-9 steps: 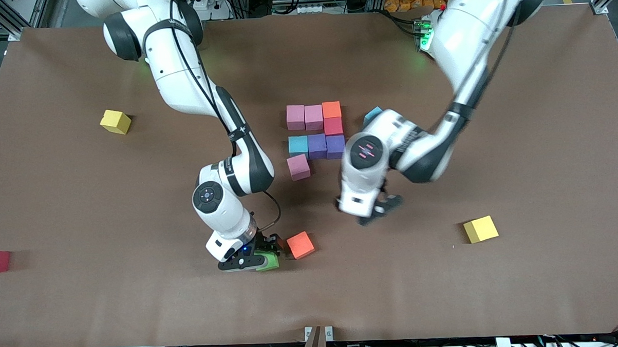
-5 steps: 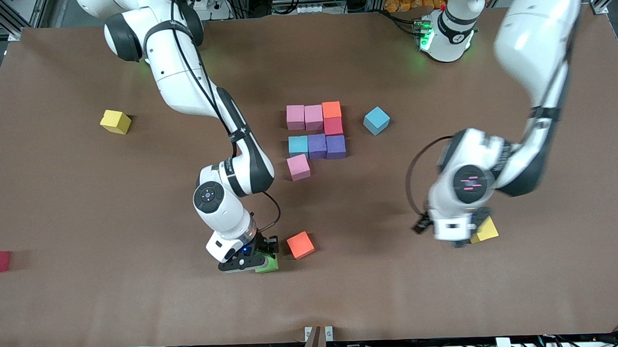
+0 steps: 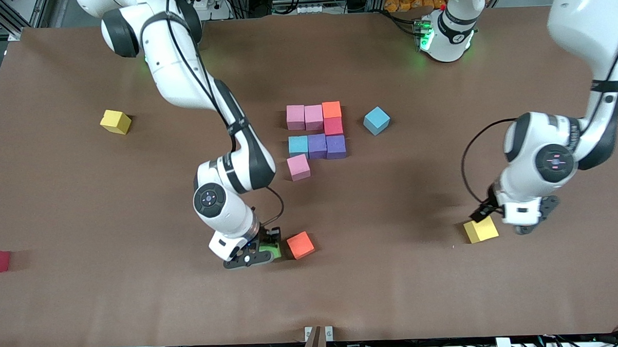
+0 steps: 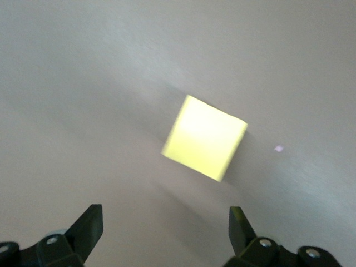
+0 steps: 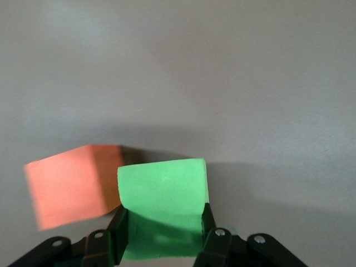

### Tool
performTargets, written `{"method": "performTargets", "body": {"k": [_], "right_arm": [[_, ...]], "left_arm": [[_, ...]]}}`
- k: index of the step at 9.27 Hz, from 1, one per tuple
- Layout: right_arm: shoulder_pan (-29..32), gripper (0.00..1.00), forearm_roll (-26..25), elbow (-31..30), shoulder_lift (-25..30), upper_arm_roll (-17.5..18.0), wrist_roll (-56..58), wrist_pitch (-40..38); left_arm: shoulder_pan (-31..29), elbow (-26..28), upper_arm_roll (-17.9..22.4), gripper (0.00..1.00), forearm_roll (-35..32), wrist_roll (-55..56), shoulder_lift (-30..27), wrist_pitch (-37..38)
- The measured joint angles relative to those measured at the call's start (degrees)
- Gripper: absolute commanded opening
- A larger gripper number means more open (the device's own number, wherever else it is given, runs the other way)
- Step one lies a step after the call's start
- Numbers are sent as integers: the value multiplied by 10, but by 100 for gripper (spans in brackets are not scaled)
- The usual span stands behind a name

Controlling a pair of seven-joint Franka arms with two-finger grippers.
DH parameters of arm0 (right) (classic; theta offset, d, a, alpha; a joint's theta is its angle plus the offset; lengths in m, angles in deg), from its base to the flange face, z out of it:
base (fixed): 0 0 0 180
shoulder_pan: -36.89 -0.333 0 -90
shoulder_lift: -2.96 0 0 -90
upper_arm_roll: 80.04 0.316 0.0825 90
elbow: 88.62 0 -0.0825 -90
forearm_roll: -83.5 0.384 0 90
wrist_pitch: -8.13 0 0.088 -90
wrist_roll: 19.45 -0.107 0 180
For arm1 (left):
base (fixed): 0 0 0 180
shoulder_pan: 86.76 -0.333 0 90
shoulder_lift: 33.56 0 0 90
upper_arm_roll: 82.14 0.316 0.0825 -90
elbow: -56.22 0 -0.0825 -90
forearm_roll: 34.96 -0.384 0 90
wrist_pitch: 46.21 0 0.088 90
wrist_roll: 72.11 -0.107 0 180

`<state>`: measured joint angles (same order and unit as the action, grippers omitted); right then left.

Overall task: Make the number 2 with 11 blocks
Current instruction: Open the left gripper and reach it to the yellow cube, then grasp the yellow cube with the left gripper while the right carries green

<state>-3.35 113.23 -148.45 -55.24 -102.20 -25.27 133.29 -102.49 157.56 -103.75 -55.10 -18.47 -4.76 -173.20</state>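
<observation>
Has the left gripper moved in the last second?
Yes. The left gripper, open, has swung away from the stacked digit blocks toward the left arm's end of the table, now beside the yellow block.

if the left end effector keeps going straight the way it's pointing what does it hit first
Probably the yellow block at the left arm's end of the table. The left end effector hangs open over it, and the block sits ahead, roughly between its fingers. Depth is unclear, so it may reach bare table just beside the block.
</observation>
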Motion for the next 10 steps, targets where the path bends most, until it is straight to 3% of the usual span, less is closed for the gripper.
{"method": "performTargets", "body": {"k": [4, 10], "right_arm": [[-27, 0, -12, 1, 42, -1, 0, -99], [-53, 0, -16, -5, 62, 17, -10, -160]], "left_arm": [[-37, 14, -1, 100, 0, -51, 25, -131], [-35, 1, -5, 100, 0, -91, 89, -172]]}}
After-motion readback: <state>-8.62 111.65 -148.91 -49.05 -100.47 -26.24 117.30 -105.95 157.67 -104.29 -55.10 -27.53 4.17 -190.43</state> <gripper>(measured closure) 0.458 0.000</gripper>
